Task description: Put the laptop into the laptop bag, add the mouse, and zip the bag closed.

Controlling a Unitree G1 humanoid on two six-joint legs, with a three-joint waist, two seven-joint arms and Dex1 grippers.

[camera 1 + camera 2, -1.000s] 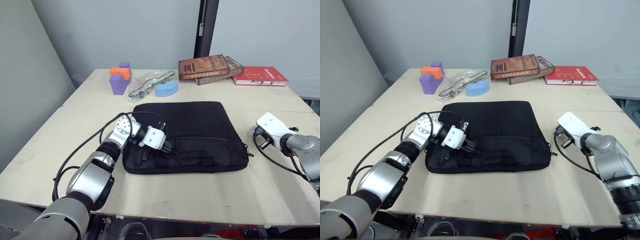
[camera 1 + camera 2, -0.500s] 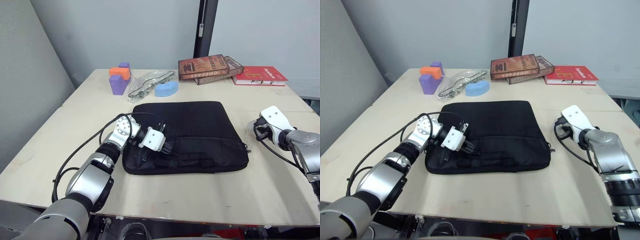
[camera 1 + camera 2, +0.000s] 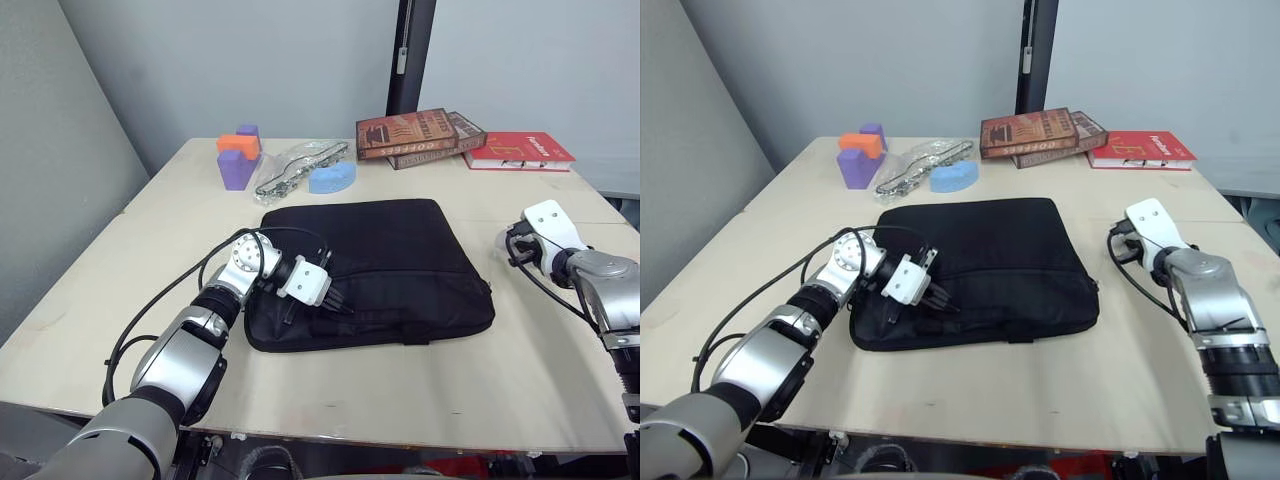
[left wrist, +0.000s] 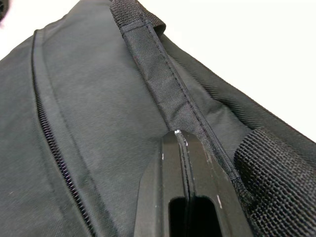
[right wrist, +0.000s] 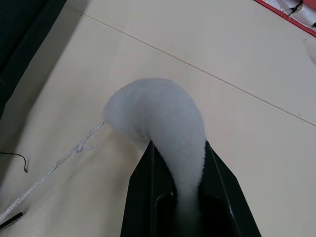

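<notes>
— Where is the laptop bag (image 3: 380,250)?

— It lies flat near the middle of the counter (image 3: 400,390), with its strap handles on the side nearer the robot.

— And the left tool (image 4: 178,134)?

— In the head views it rests on the near left part of the bag. The left wrist view shows more: the two black fingers are pressed together with nothing seen between them. Their tips lie on the black fabric just beside a strap handle (image 4: 158,74). The zipper (image 4: 54,153) runs along the fabric on the other side of the fingers, and its teeth there are joined.

— What does the right tool (image 5: 177,148) hold?

— In the head views it is over the counter, to the right of the bag and apart from it, but the grip is hidden there. The right wrist view makes it plain: the fingers are clamped on a white rounded lump (image 5: 153,108), matte and soft in outline. A thin white string (image 5: 59,160) runs from the lump. A corner of the bag shows at the edge of that view.

— Anything else on the counter?

— At the far side stand a purple block (image 3: 238,168) with an orange block (image 3: 238,144), a clear plastic packet (image 3: 295,165), a blue piece (image 3: 333,178), brown books (image 3: 420,135) and a red book (image 3: 520,150).
</notes>
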